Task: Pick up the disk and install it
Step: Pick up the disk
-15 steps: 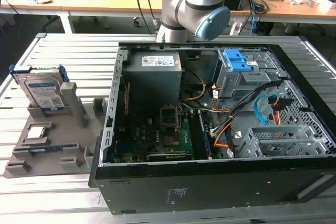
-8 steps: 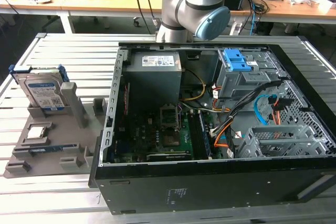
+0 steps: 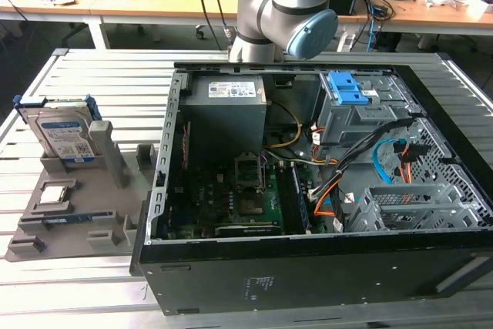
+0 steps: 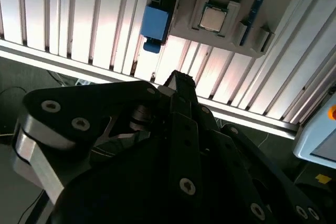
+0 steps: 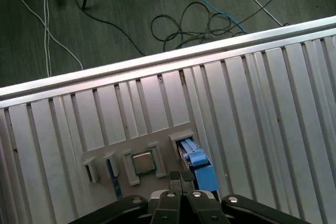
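The disk [image 3: 65,135] stands upright in a slot of the grey holder [image 3: 69,217] on the exterior view's left, its white-and-blue label facing the camera and blue rails on its edges. In both wrist views it appears edge-on from above as a blue rail [image 5: 196,162] [image 4: 155,24]. My gripper [image 5: 181,178] [image 4: 177,80] hangs well above the holder, apart from the disk. Its two dark fingers are pressed together with nothing between them. In the exterior view, the arm [image 3: 285,9] rises behind the computer case.
An open computer case [image 3: 192,267] lies on the slatted metal table [image 3: 100,75], with a grey cage and blue latch [image 3: 348,96] inside. A small square silver chip [image 5: 142,162] sits in the holder beside the disk. Cables [image 5: 199,22] lie on the floor beyond the table edge.
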Robot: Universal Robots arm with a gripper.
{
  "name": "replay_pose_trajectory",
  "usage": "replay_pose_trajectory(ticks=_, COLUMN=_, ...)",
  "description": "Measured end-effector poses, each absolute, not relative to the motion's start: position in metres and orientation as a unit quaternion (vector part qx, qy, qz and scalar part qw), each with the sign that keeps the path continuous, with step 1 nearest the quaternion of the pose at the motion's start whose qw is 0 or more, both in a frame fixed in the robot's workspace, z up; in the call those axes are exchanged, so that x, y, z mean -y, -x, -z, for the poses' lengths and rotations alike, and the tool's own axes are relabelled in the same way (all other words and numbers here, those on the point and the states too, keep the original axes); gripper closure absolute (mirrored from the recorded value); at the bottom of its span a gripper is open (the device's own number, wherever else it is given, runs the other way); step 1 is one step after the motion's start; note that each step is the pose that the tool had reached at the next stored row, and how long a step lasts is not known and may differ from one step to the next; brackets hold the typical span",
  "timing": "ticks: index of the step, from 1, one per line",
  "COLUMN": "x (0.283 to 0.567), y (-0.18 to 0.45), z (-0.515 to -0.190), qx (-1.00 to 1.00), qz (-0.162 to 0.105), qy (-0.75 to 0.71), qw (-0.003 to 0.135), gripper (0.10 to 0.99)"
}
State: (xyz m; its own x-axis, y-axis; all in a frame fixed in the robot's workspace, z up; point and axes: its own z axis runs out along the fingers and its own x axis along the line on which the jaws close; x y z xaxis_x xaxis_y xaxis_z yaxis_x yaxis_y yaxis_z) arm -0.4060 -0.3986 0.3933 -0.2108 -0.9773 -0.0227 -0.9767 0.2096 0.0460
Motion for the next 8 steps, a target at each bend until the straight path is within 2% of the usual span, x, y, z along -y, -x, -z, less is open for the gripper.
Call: replay_pose_trajectory(ticks=8, x=0.3986, y=0.4060, z=-0.3932, qx=0.752, qz=0.025, qy=-0.658, qw=0.007, gripper=0.980)
